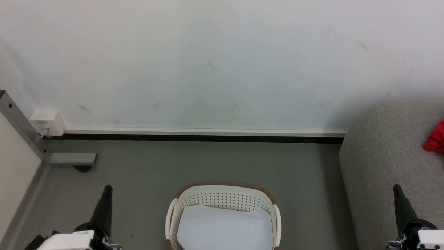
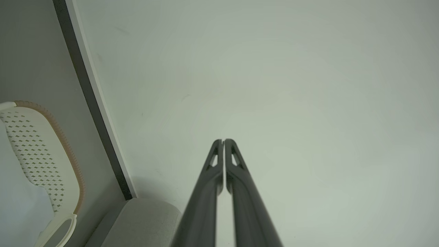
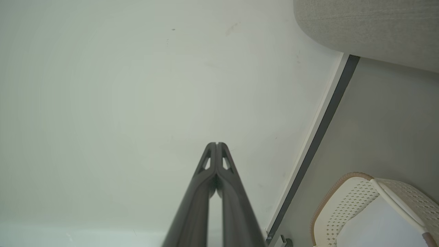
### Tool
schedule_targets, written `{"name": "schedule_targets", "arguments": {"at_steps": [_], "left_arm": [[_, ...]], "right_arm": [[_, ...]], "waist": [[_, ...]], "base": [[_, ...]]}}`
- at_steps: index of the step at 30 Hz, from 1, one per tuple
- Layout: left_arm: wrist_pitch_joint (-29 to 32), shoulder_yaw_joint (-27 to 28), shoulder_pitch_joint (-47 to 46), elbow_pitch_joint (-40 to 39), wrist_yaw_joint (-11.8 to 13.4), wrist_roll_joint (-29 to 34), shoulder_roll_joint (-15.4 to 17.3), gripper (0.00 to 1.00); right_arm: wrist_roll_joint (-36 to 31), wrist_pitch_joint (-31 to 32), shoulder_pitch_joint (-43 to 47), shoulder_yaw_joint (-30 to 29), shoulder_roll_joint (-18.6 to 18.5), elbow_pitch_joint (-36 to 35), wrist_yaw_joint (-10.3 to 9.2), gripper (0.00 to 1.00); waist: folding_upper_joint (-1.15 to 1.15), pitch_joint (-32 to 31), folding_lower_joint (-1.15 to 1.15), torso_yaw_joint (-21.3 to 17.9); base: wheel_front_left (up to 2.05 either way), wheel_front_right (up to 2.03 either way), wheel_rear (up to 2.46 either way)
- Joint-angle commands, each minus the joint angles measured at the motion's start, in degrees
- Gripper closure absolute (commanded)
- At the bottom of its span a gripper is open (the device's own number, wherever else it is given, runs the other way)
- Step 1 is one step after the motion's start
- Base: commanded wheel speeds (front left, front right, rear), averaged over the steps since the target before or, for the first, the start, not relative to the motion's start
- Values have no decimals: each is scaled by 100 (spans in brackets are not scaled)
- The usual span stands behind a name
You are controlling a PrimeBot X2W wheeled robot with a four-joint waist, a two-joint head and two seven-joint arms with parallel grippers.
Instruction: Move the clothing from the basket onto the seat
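Red clothing point(image 1: 436, 139) is seen on the grey seat point(image 1: 385, 166), far right; a pale sheet point(image 1: 225, 227) is held in the near basket point(image 1: 222, 198).
The left end effector point(image 2: 223, 140) and right end effector point(image 3: 216, 144) are pressed together, empty.

Bare corner: white wall over grey floor.
In the head view the wall point(image 1: 208, 62) fills 12 o'clock, white with faint dark scuffs, evenly lit. A white skirting point(image 1: 208, 131) with a dark band under it runs along its foot from 9 towards 3 o'clock. A white socket box point(image 1: 48, 122) sits at 9 o'clock beside a slanting grey metal post point(image 1: 17, 118). At the post's base a metal foot point(image 1: 72, 158) lies on the grey floor point(image 1: 145, 166). A pale panel point(image 1: 14, 163) stands at 8 o'clock.
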Motion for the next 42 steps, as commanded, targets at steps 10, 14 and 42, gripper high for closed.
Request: {"name": "schedule_targets", "arguments": {"at_steps": [10, 14, 42], "left_arm": [[24, 12, -46, -20, -38, -79, 15, 100], [24, 12, -46, -20, -38, -79, 15, 100], [23, 11, -45, -21, -38, -80, 15, 100]], "right_arm": [[11, 16, -81, -24, -46, 13, -14, 100], [11, 16, -81, -24, -46, 13, -14, 100], [12, 15, -80, -23, -46, 13, -14, 100]], "waist": [[0, 0, 0, 0], [0, 0, 0, 0], [0, 0, 0, 0]], "base": [[0, 0, 0], [0, 0, 0], [0, 0, 0]]}}
